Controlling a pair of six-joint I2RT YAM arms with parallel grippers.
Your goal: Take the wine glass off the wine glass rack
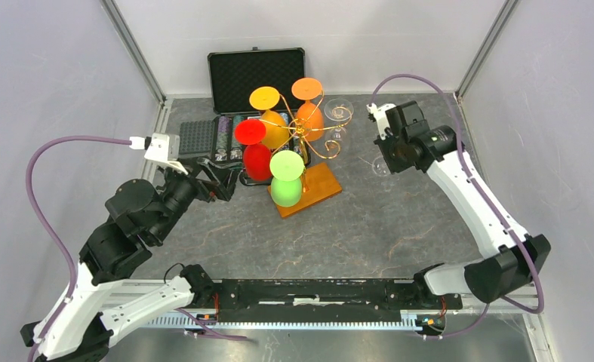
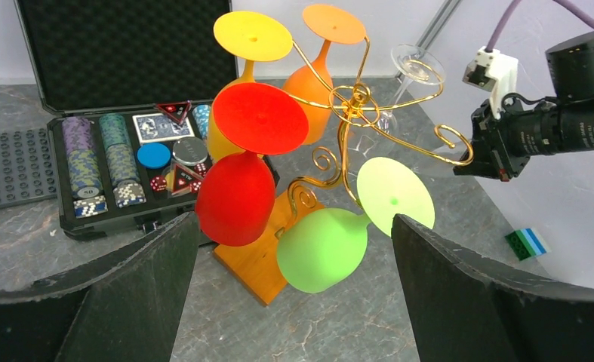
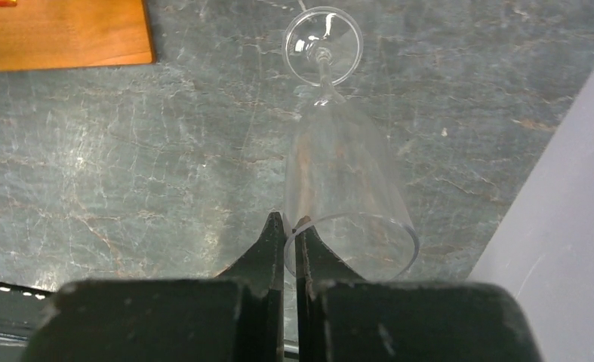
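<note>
The wine glass rack (image 1: 309, 138) is a golden wire stand on an orange-brown wooden base (image 2: 257, 260), mid-table. Several coloured glasses hang from it bowl down: red (image 2: 237, 197), green (image 2: 324, 249), yellow (image 2: 250, 38) and orange (image 2: 331, 26). A clear glass (image 2: 414, 66) hangs on its far arm. My right gripper (image 3: 290, 225) is shut on the rim of another clear wine glass (image 3: 339, 166), held off the rack to its right, foot pointing down at the table. My left gripper (image 2: 293, 223) stands open left of the rack, facing the red and green glasses, with nothing between its fingers.
An open black case of poker chips (image 2: 112, 151) lies behind and left of the rack, with a grey studded plate (image 2: 7, 166) beside it. A small green and blue brick (image 2: 526, 243) lies by the right wall. Enclosure walls close in on both sides.
</note>
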